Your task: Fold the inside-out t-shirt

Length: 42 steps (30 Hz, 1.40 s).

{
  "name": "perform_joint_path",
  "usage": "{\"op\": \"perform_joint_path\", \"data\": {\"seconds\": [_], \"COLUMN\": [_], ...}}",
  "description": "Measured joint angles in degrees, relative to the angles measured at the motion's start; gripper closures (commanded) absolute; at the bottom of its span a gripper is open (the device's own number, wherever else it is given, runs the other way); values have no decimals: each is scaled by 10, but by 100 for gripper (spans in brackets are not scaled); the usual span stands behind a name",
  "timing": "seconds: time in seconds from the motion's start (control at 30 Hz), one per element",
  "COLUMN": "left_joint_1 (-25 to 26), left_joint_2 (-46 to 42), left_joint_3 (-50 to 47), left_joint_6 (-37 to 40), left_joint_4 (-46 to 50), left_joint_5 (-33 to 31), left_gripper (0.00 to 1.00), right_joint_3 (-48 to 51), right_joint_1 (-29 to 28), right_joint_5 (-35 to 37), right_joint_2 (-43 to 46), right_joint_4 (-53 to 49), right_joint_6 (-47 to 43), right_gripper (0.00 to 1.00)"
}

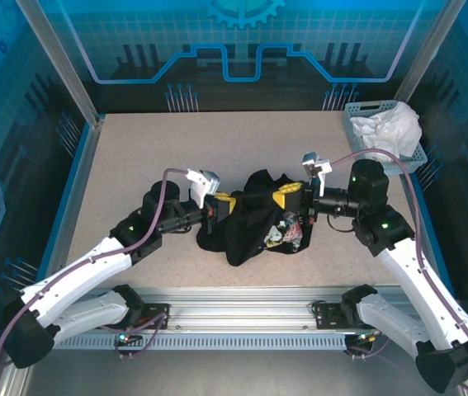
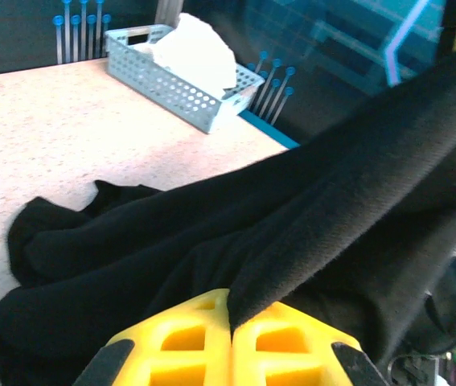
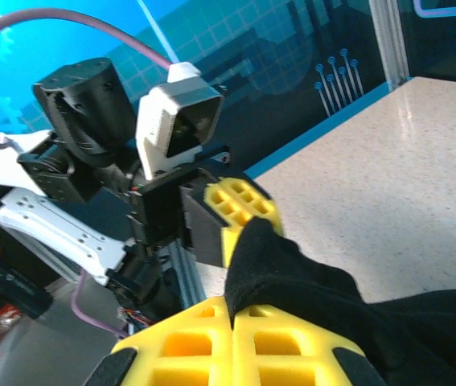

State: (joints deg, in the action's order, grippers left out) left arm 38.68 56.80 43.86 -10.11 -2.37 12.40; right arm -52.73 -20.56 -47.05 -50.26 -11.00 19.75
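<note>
Inside-out t-shirt [image 1: 250,224], black, bunched and hanging between two pairs of yellow fingers [image 2: 179,334], lower folds slumped on the table [image 1: 151,148] just beneath them, a small red-and-white print showing under the right pair. Left gripper [image 1: 223,203] clamped tight on a ridge of cloth; right gripper [image 1: 286,196] pinched shut on another fold, facing the left one close across the bundle. Judged early in the fold: nothing laid flat, no crease made; spreading, smoothing and folding all left. Plenty of bare tabletop beyond and outward of each pair; basket [image 1: 356,117] with white cloth [image 1: 392,128] well beyond the right fingers, by the far edge; metal rail [image 1: 242,305] along the near edge, well back from the wrists.
</note>
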Motion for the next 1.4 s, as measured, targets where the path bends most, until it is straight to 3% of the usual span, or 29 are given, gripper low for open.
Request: {"op": "perform_joint_path", "data": {"seconds": [0.1, 0.2, 0.33, 0.47, 0.57, 0.7, 0.77, 1.0, 1.27, 1.4], "left_joint_1": [0, 0, 4, 21, 38, 60, 67, 73, 73, 72], "left_joint_2": [11, 18, 21, 6, -13, -25, -25, 8, 83, 104], "left_joint_3": [10, 11, 14, 15, 16, 25, 30, 58, 101, 114], "left_joint_6": [3, 6, 16, 26, 33, 52, 60, 66, 66, 66], "left_joint_4": [12, 35, 66, 73, 72, 67, 63, 55, 56, 56], "left_joint_5": [-17, -40, -69, -88, -97, -100, -91, -12, 10, 9], "left_gripper": [74, 56, 40, 32, 34, 58, 65, 65, 65, 70], "right_joint_3": [13, 16, 17, 17, 17, 16, 16, 15, 12, 12], "right_joint_1": [0, -2, -9, -15, -19, -20, -20, -21, -23, -23], "right_joint_5": [-14, -18, -16, -11, -4, 3, 5, 10, 16, 16], "right_joint_2": [-12, -33, -52, -68, -80, -87, -89, -93, -93, -93], "right_joint_4": [35, 62, 74, 75, 70, 62, 59, 54, 50, 50], "right_joint_6": [23, 39, 47, 47, 44, 40, 38, 35, 31, 31], "right_gripper": [100, 100, 100, 100, 100, 100, 100, 100, 100, 100]}}
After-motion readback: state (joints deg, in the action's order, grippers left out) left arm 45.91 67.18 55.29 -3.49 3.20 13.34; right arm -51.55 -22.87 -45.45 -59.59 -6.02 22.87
